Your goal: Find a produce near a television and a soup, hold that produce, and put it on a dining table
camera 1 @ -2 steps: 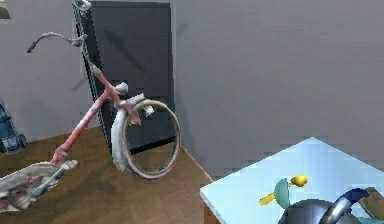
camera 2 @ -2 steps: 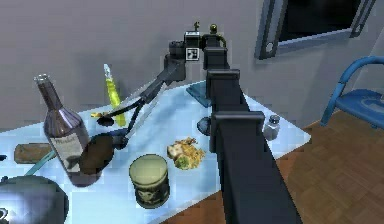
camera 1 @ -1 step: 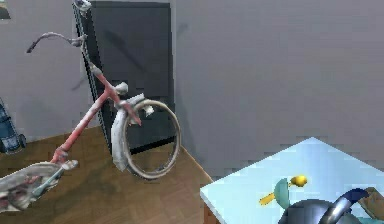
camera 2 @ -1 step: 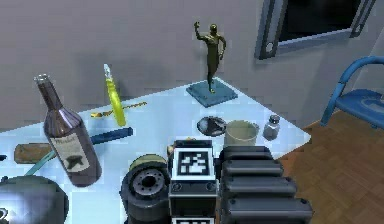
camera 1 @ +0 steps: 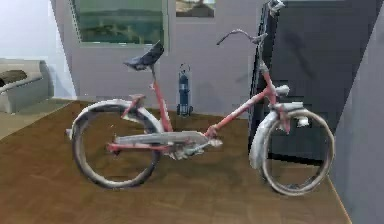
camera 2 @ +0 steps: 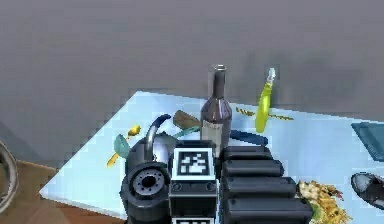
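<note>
In the arm side view the arm [camera 2: 255, 190] rises from the bottom edge, with a white marker [camera 2: 195, 165] at its end. Left of the marker sits the claw [camera 2: 152, 140], its round dark body low and its thin fingers curving up over a pale blue table [camera 2: 330, 140]. Things lie on the table at and behind the fingers, so I cannot tell whether the claw has anything in its grip.

Just left of the claw a small yellow-green bit [camera 2: 120, 150] lies on the table, too small to name as the produce. Just beyond the fingertips, a little to the right, lies a brown piece [camera 2: 186, 120]. Right of that, behind the marker, a dark bottle [camera 2: 217, 110] stands upright. Farther right and farther back stands a slim yellow bottle [camera 2: 265, 98]. Well right of the claw, near the bottom corner, a yellow heap [camera 2: 322, 195] lies beside a dark shoe [camera 2: 370, 186].

In the forward view a red bike [camera 1: 160, 130] stands across a wooden floor [camera 1: 40, 180]. Behind it a blue can [camera 1: 184, 92] stands against the wall, under a window [camera 1: 118, 20]. A sofa [camera 1: 20, 85] sits at the left edge, and a dark door [camera 1: 315, 60] stands behind the bike's front wheel.
</note>
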Robot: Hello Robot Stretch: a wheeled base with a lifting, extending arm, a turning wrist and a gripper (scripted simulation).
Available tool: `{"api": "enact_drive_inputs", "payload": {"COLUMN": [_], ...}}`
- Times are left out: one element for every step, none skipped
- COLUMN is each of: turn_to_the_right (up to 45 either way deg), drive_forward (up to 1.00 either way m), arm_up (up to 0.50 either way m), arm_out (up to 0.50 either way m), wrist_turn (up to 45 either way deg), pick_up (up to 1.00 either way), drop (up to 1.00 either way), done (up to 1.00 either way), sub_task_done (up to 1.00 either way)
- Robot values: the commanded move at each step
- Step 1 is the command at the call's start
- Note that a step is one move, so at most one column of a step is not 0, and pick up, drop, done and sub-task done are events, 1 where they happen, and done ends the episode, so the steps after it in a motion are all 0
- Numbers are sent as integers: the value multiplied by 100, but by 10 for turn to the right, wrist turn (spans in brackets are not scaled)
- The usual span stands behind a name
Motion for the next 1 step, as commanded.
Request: {"api": "enact_drive_inputs", "payload": {"turn_to_the_right": [-450], "drive_forward": [0], "arm_up": [0], "arm_out": [0], "wrist_turn": [0], "pick_up": [0], "drop": [0], "done": [0], "sub_task_done": [0]}}
